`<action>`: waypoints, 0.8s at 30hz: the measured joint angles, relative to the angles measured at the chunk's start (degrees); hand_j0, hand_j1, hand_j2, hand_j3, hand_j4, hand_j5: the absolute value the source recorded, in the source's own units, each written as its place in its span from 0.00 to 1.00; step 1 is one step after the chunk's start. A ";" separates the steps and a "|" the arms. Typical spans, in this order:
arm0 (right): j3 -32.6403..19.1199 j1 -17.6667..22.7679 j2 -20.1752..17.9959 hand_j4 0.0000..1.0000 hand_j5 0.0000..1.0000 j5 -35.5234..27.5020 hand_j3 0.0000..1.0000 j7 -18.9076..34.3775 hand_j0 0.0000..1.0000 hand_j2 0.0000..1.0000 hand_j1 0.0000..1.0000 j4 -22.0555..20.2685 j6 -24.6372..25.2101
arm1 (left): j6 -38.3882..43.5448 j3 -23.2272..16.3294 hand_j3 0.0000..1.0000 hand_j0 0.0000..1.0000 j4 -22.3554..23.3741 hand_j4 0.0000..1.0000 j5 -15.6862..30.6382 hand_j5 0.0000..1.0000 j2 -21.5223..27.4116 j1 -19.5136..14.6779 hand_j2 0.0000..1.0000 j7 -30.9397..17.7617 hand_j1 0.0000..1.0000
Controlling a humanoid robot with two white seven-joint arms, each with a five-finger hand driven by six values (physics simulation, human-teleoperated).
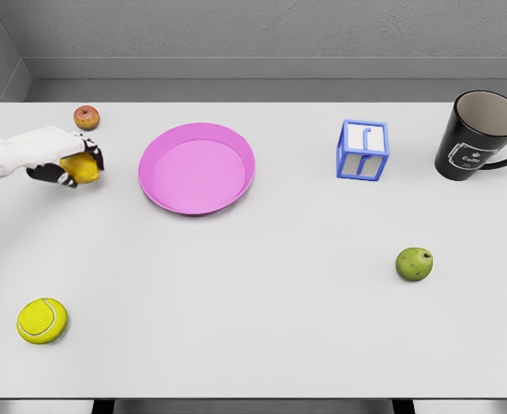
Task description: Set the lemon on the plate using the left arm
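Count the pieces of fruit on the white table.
3: a yellow lemon in the left hand at far left, a small reddish fruit behind it, a green apple at right.

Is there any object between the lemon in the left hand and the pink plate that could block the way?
Nothing visible does. The left hand grasps the lemon, and only bare table separates it from the plate. The peach sits behind the hand, off that path.

A simulated test bench: bare white table [262,345] against plain grey walls [262,30], flat rendered lighting
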 measured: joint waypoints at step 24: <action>0.00 0.00 0.00 1.00 1.00 0.00 1.00 -0.01 1.00 1.00 1.00 0.00 0.00 | -0.01 0.37 0.50 0.50 -2.75 0.50 0.24 0.50 -6.45 -2.46 0.50 -0.01 0.50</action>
